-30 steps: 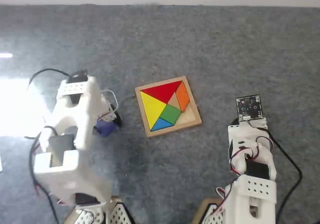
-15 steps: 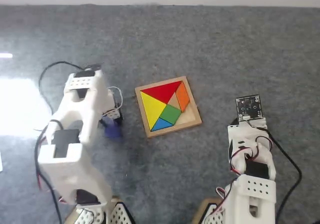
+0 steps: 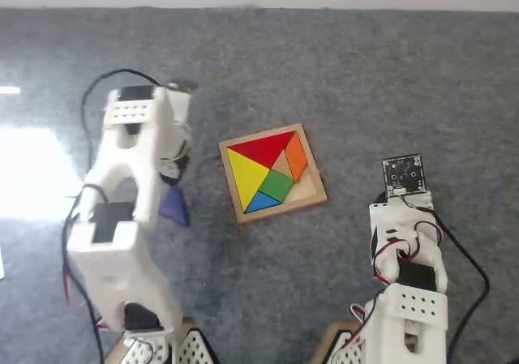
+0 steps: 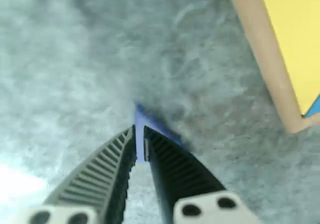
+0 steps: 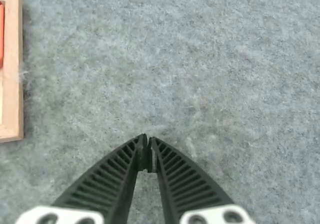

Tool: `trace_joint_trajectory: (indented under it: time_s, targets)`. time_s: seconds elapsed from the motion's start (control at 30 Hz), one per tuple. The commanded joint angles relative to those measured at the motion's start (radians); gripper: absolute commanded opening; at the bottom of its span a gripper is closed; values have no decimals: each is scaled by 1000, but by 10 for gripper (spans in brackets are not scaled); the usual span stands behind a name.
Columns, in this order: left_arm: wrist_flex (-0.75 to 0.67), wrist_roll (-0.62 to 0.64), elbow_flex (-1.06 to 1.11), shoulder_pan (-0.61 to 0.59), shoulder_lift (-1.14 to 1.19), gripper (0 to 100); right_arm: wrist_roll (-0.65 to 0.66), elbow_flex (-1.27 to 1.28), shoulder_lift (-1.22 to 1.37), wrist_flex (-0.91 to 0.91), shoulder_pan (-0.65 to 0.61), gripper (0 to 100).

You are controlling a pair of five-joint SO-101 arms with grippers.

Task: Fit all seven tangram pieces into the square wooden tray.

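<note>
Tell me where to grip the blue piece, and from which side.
Across its side edges, from above, on the side away from the tray. The blue piece is a thin slab lying flat; the left gripper is over it, not pinching it.

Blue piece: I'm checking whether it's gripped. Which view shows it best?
The left wrist view: the blue piece shows its flat face beneath the fingers of the left gripper. The high view shows its flat face beside that arm, but not whether it's gripped.
</note>
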Motion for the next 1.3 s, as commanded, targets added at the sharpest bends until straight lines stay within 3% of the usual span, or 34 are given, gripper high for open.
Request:
trace_joint_trajectory:
  time_s: [0.0, 0.23, 0.33, 0.53, 0.77, 1.0, 1.27]
  targets:
    - [-126, -28, 157, -84, -273, 14, 11, -8, -27, -25, 10, 6]
    - [-319, -26, 743, -38, -758, 19, 11, -8, -27, -25, 7, 6]
    - [-407, -37, 857, 15, -870, 23, 11, -8, -27, -25, 7, 6]
    - [-397, 152, 863, 20, -841, 227, 11, -8, -27, -24, 8, 6]
    - [-471, 253, 857, 18, -721, 187, 11, -8, -27, -24, 8, 6]
    - [-474, 253, 759, -49, -480, 261, 11, -8, -27, -24, 8, 6]
    - [-448, 233, 673, -107, -503, 133, 11, -8, -27, -24, 8, 6]
